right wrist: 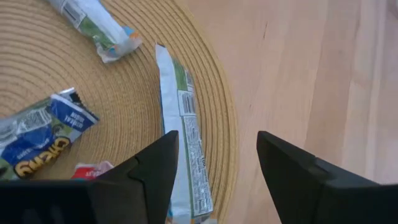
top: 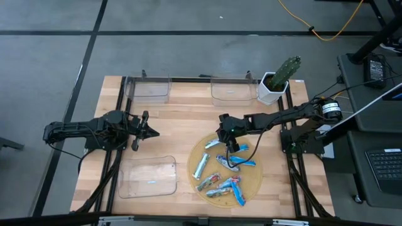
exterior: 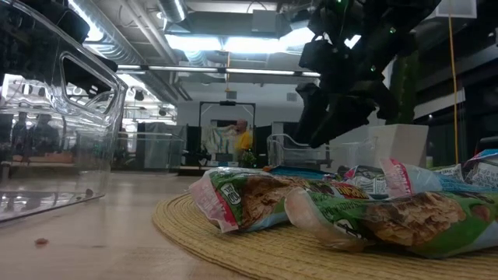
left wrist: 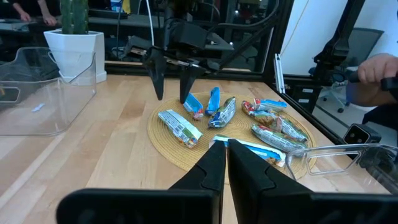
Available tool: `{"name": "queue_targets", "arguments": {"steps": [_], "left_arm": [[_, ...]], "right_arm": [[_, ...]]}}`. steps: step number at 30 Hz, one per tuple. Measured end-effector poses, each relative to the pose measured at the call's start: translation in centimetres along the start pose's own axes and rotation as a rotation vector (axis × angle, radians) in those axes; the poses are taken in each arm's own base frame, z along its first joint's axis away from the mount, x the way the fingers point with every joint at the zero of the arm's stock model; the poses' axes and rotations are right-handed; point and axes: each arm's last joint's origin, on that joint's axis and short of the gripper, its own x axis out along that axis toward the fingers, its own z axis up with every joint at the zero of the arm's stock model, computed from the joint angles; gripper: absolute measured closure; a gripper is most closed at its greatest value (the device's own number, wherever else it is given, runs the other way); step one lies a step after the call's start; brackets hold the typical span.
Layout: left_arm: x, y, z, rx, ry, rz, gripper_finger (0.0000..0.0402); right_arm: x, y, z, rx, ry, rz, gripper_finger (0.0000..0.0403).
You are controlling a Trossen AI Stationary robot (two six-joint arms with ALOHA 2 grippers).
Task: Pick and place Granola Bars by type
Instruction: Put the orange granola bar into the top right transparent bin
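On the tabletop (top: 182, 135), a round woven mat (top: 254, 188) lies toward the right front, with the granola bars (top: 220, 179) scattered on it and the right tool (top: 231, 149) hanging with fingers apart above the mat's rear part. To the mat's left lies 1 clear tray (top: 149, 177), and 2 more trays (top: 151, 89) (top: 231, 91) sit side by side along the rear edge, with a potted cactus (top: 279, 78) at the rear right corner. The left tool (top: 152, 132), fingers together, rests left of centre, behind the front tray and well apart from the mat.
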Motion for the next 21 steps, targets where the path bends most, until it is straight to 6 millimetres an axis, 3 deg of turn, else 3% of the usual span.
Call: {"name": "queue_targets", "arguments": {"steps": [12,21], "left_arm": [[0.00,0.00,0.00,0.000,0.000,0.000,0.0393],[0.00,0.00,0.00,0.000,0.000,0.000,0.0390]], "right_arm": [[-0.02,0.17,-0.14,0.030,0.018,0.009,0.0178],[-0.02,0.17,0.10,0.031,-0.015,0.031,0.0111]]}}
